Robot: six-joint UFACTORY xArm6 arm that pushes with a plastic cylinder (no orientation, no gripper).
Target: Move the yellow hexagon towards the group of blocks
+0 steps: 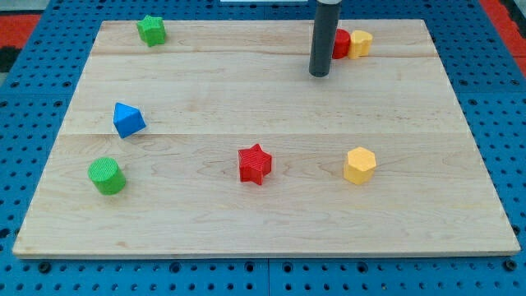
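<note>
One red star (255,164) beside yellow hexagon (359,165) — my tip (319,74) well apart.

The rod (322,37) is running out of the view's top edge, so its upper length is being cut off. Just beside my tip (319,75), toward the view's right, the rod is covering the left part of a red block (341,43), so that block's shape is staying unreadable. A yellow block (361,43) is touching that red block on its far side from my tip; it is looking heart-shaped. The blue pegboard (25,123) under the wooden board (246,90) is being cropped by every edge.
</note>
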